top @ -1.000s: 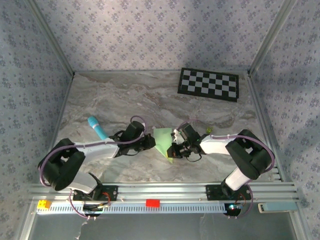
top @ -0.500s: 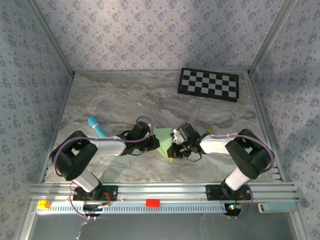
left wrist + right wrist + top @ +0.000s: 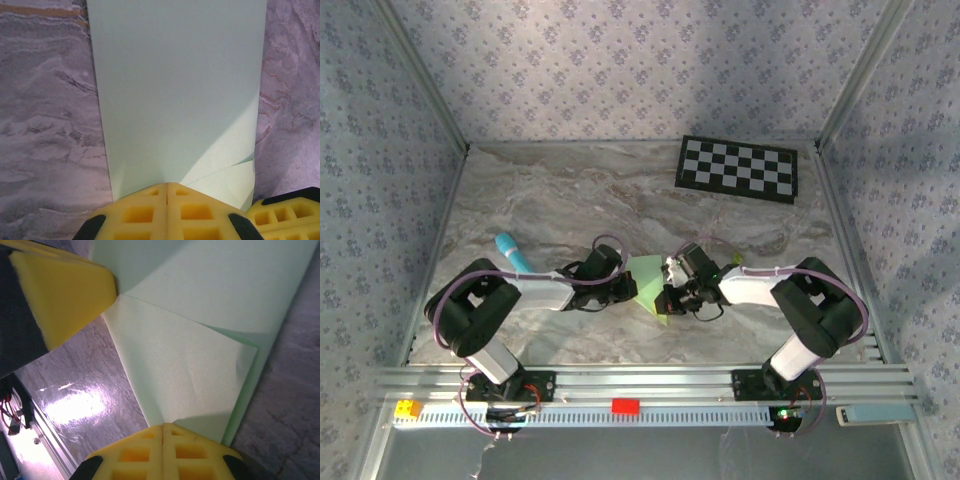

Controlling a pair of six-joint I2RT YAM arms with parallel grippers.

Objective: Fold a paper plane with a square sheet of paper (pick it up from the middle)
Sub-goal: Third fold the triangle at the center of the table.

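Top external view shows the partly folded sheet of paper (image 3: 646, 275) lying on the marble table (image 3: 550, 190) between the two arms, with the left gripper (image 3: 626, 287) at its 9 o'clock edge and the right gripper (image 3: 667, 298) at its 4 o'clock corner. Each wrist view shows that gripper's yellow pads (image 3: 137, 215) pressed together, the pale green edge pinched in their seam. A cyan-blue stick (image 3: 513, 254) lies toward 9 o'clock of the sheet, the checkerboard (image 3: 738, 168) toward 1 o'clock.

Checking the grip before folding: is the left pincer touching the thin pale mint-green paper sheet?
Touching. In the left wrist view, the left pincer is shut on the near edge of the pale mint-green paper sheet.
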